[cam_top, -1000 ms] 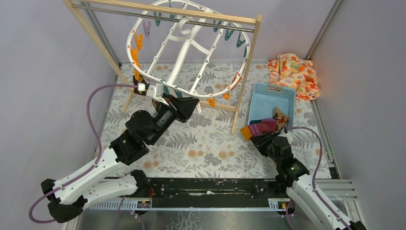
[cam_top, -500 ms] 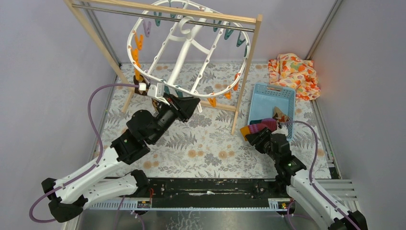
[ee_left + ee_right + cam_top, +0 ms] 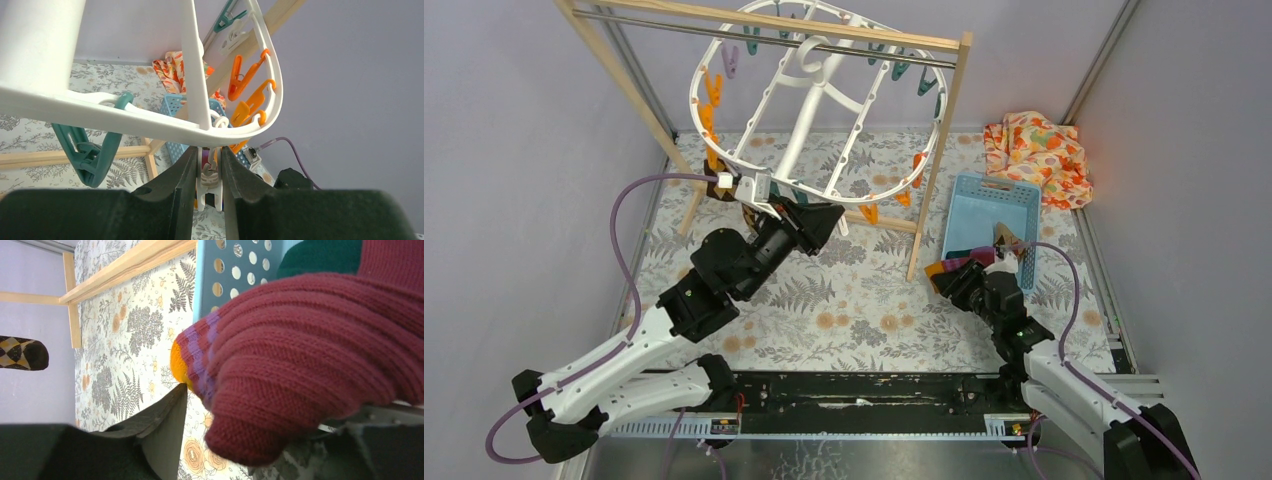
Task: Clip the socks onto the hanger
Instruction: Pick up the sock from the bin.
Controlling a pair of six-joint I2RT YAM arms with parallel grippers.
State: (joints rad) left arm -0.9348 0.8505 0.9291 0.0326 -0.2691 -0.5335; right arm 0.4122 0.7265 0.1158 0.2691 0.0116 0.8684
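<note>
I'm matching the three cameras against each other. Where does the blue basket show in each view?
Top external: the blue basket is right of centre, just past the right post of the wooden rack.
Left wrist: centre, partly hidden behind a white spoke of the hanger.
Right wrist: top edge, its perforated wall behind the maroon sock.
Shared landmark: the wooden rack, next to the basket in all three.

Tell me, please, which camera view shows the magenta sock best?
The right wrist view: the magenta sock fills it, ribbing, purple stripes and orange toe plain. Top external shows it small beside the blue basket. Left wrist view: not clearly visible.
</note>
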